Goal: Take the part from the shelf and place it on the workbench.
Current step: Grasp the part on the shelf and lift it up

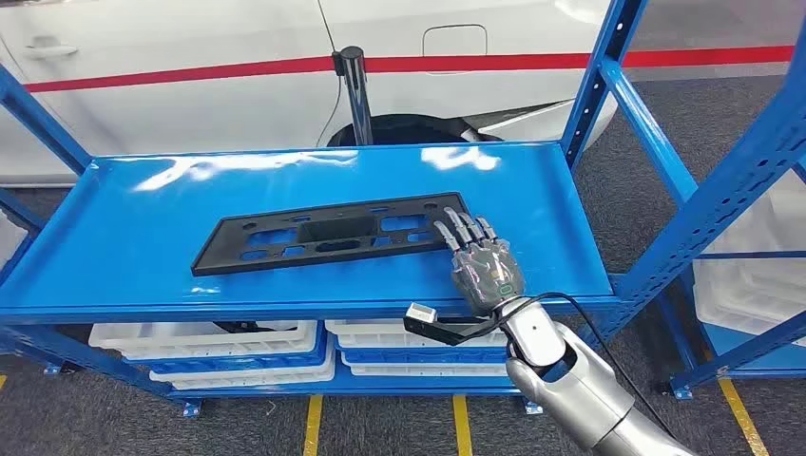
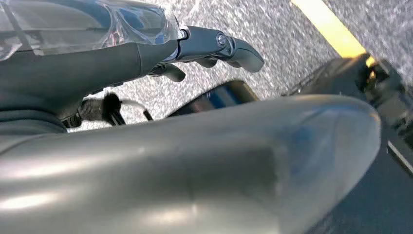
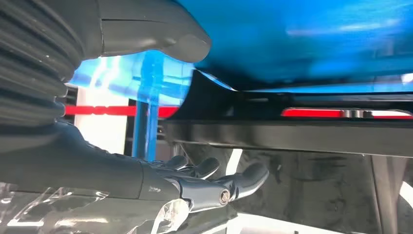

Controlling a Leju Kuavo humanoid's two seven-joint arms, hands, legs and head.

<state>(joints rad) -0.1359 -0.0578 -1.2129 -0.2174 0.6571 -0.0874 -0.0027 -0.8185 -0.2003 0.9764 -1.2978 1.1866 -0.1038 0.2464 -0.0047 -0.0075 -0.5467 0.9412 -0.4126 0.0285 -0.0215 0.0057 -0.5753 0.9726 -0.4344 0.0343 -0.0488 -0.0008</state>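
Your right hand rests with fingers spread on the near right end of the black plastic panel, lying flat on the blue shelf; nothing gripped. Hook the thumb under that edge before lifting.

Part: matte black. Shelf: glossy blue. Right hand: grey, dark fingers. Car: white, red stripe. Floor lines: yellow.

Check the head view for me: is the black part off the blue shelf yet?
No. The black part lies flat on the blue shelf, with the right hand at its right end, fingers on its edge.
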